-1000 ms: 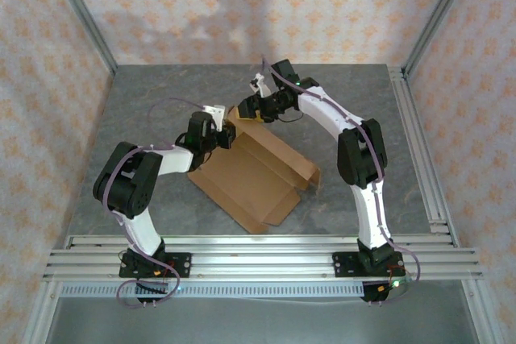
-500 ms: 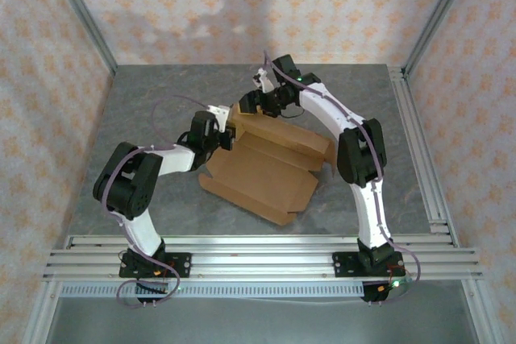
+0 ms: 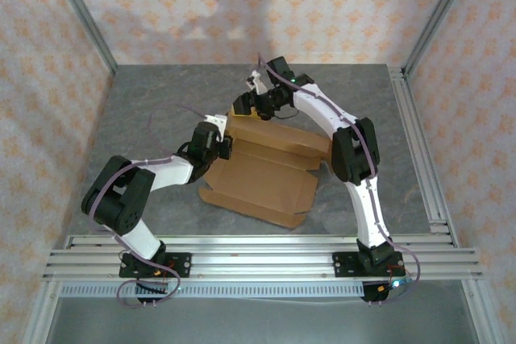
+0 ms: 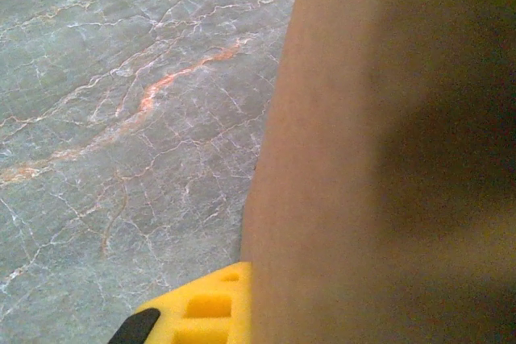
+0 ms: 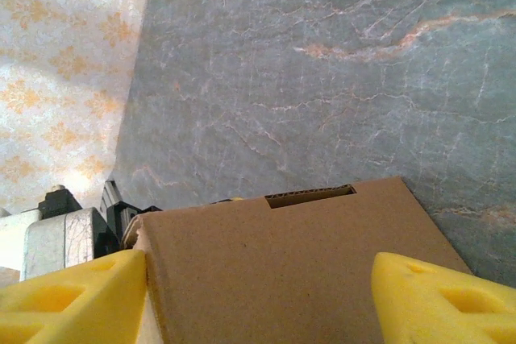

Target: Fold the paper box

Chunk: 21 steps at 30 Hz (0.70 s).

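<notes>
Seeing the paper box (image 3: 262, 179) lying opened out in the middle of the table (image 3: 161, 110). Got the left gripper (image 3: 228, 149) pinched shut on its left edge, and the right gripper (image 3: 244, 107) spread wide, straddling the raised far panel.

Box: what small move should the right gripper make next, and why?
Probably close the right gripper: its open fingers straddle the far flap of the box, so closing should secure it for folding.
</notes>
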### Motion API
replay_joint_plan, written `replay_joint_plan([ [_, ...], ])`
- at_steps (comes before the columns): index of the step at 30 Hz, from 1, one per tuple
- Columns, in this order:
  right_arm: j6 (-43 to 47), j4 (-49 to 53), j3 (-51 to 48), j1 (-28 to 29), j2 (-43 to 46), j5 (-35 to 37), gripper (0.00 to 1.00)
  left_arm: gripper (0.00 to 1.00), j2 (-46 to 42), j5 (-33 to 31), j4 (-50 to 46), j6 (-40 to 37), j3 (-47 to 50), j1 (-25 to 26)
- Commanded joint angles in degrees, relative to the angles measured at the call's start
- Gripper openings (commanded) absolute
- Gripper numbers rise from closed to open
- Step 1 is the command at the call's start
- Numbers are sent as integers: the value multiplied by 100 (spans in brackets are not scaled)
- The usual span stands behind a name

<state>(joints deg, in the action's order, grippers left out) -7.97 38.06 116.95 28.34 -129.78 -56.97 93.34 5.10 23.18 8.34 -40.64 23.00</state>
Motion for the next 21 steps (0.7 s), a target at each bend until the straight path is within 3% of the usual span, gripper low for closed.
replay_joint_plan([
  [1, 249, 150, -128, 53, -134, -109, 73, 0, -206, -451, -88, 365, 91, 80],
  [3, 289, 195, -84, 75, -181, -199, 73, 2, -215, -458, -25, 357, 141, 134],
  [7, 367, 407, 52, 75, -262, -359, 72, 22, -134, -521, 137, 145, 169, 165],
  [13, 612, 1012, 439, 34, -460, -374, 71, 41, 7, -482, 713, 60, 196, 142],
  [18, 614, 1000, 452, 38, -504, -499, 71, 42, 343, -254, 902, -60, -3, 103],
  [21, 603, 1025, 451, 27, -516, -491, 70, 34, 532, -153, 901, -73, -136, 80],
])
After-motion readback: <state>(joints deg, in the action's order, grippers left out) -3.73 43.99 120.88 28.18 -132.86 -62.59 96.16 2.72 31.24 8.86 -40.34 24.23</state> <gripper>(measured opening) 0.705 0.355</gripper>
